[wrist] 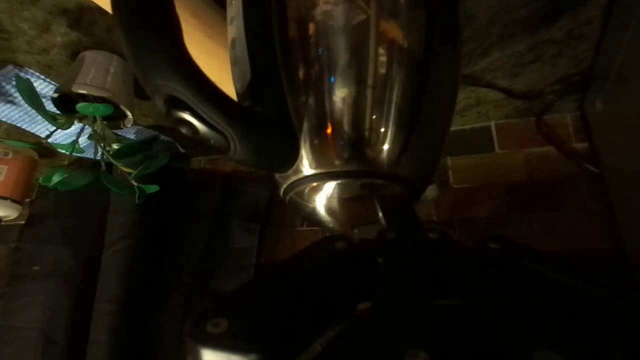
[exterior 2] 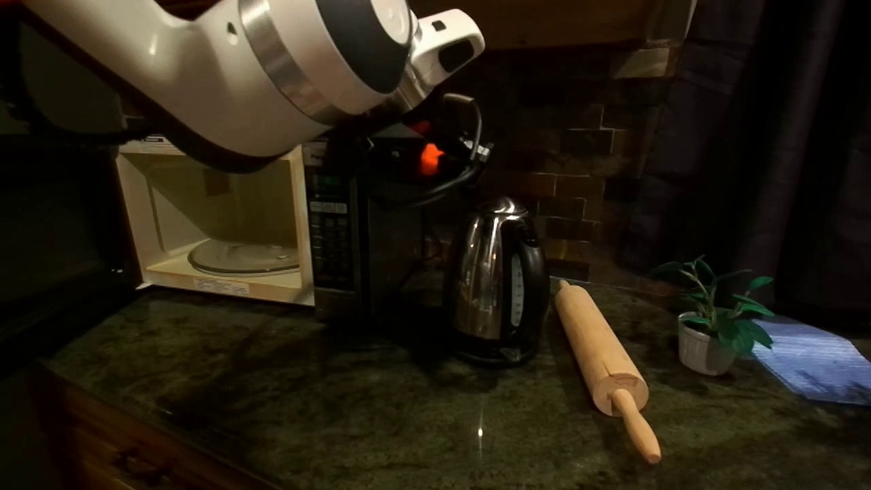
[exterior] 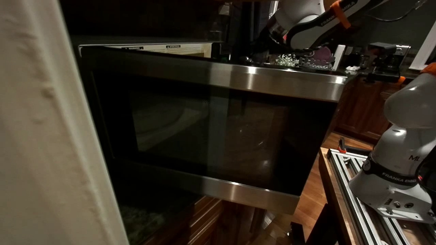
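Gleaming softly stands a black-handled steel kettle [exterior 2: 488,282].

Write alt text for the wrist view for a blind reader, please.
A silver metal kettle with a black handle appears upside down, its lid near the black gripper below. At left is a green plant in a grey pot.

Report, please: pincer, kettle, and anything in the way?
Pincer close to kettle; jaws too dark to judge. Kettle upright on counter. Rolling pin beside it, perhaps in the way.
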